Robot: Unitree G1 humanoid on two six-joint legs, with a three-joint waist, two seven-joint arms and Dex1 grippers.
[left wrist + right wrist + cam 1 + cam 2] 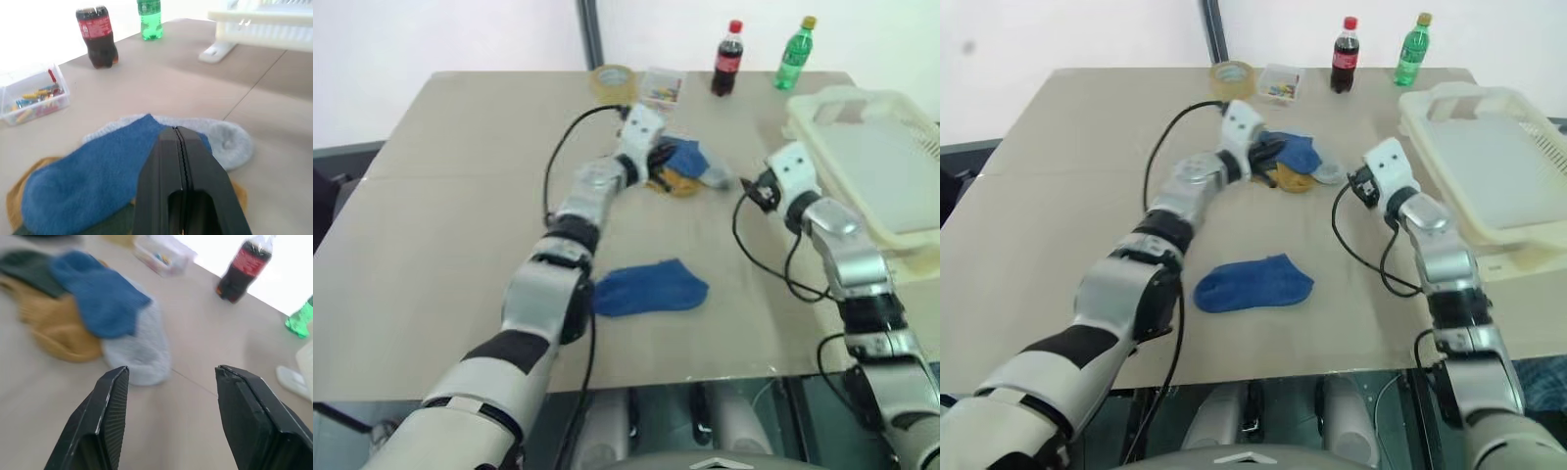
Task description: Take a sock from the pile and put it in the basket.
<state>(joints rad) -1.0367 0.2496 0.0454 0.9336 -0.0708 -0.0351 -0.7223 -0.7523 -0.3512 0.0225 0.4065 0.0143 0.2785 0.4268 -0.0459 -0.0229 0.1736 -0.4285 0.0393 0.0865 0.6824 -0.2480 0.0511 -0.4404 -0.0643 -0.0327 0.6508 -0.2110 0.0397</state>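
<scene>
No lettering can be read anywhere (the red label on the cola bottle (97, 36) is too blurred to make out).

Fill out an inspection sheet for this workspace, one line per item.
Surface: beige tabletop, seamed panels.
Job's things: heap of blue, mustard, dark green and grey ankle socks; cream slotted plastic basket at the table's right edge, no sock seen inside.
Clutter: lone blue sock lying flat nearer the robot; tape roll; clear box of colourful bits; cola bottle; green bottle.
Grippers: left claw shut above the heap's blue sock; right claw open, empty, facing the heap.
Cables: black cable looping along each arm.
Surroundings: pale wall, dark post.
</scene>
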